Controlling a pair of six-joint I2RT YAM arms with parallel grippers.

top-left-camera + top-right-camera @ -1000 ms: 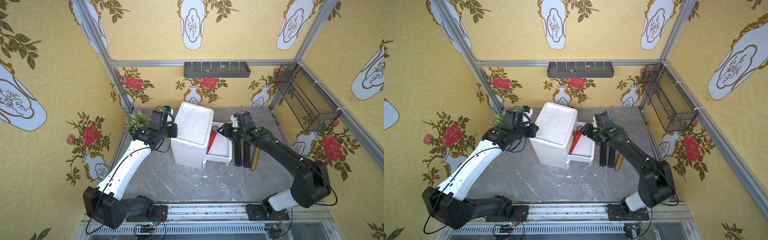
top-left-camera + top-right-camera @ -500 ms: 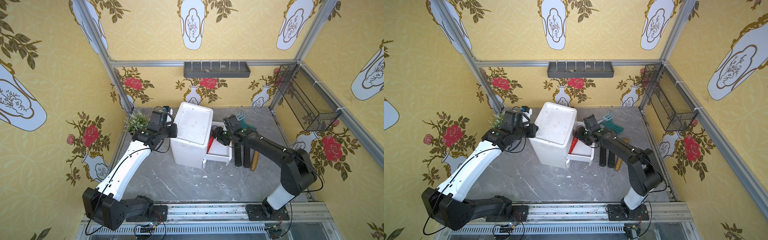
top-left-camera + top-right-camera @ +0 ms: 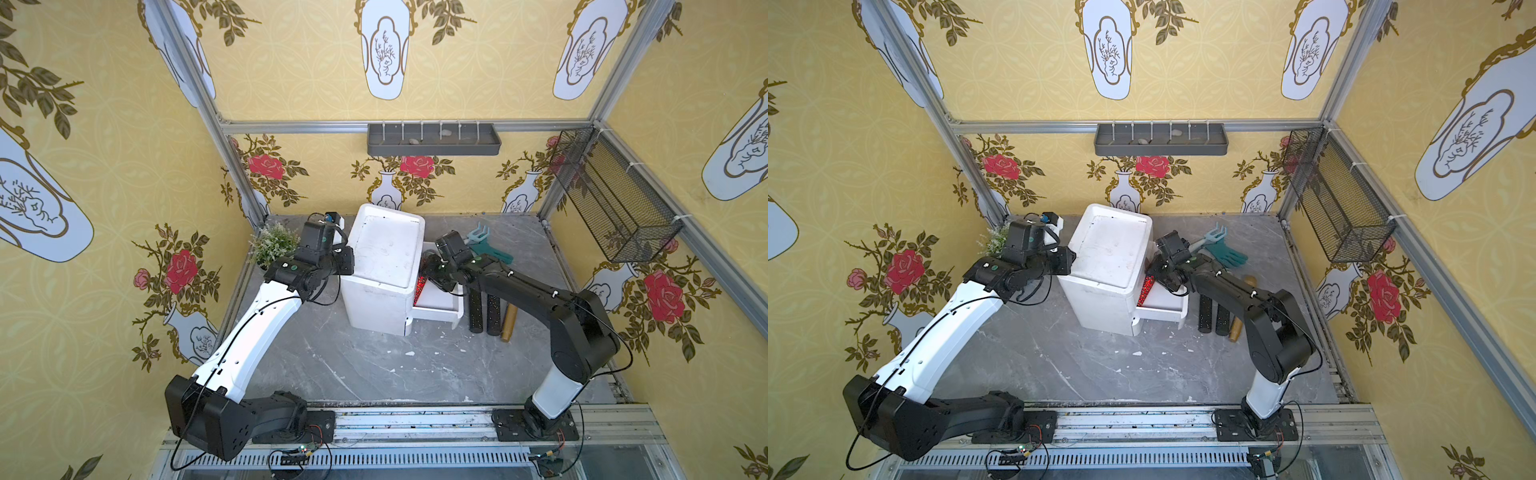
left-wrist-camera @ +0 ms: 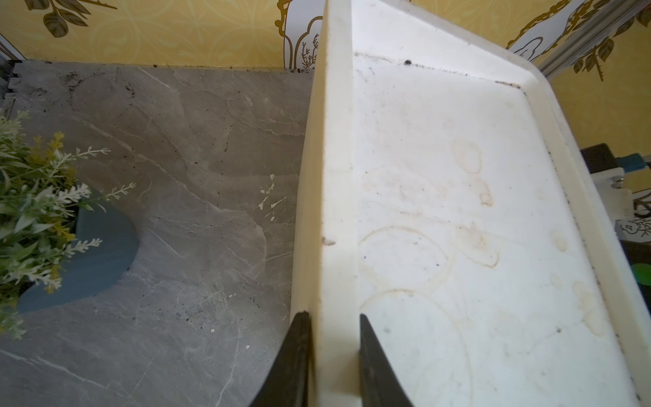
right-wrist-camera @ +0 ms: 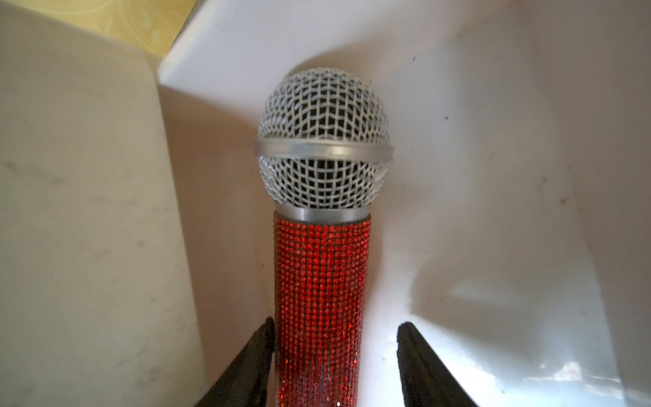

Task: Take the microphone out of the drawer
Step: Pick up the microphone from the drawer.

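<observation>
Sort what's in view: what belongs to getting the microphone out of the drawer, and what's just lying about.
Job: microphone, drawer, cabinet, right gripper open around the microphone, left gripper shut on the cabinet's rim.

Lying about: plant, glove, rake, black bars, wooden stick, wall tray, mesh basket.

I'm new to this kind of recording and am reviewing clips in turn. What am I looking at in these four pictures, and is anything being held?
Two robot arms stand on a rail beside a grey table. Two pictures look down on the whole scene from overhead; the other two come from a camera on each arm's wrist. The left end effector is clamped on the raised top rim of the white drawer unit. The right end effector is open, straddling the red glitter microphone, which lies in the pulled-out drawer, not yet gripped. Also on the table: a potted plant, a teal glove and a small rake.
</observation>
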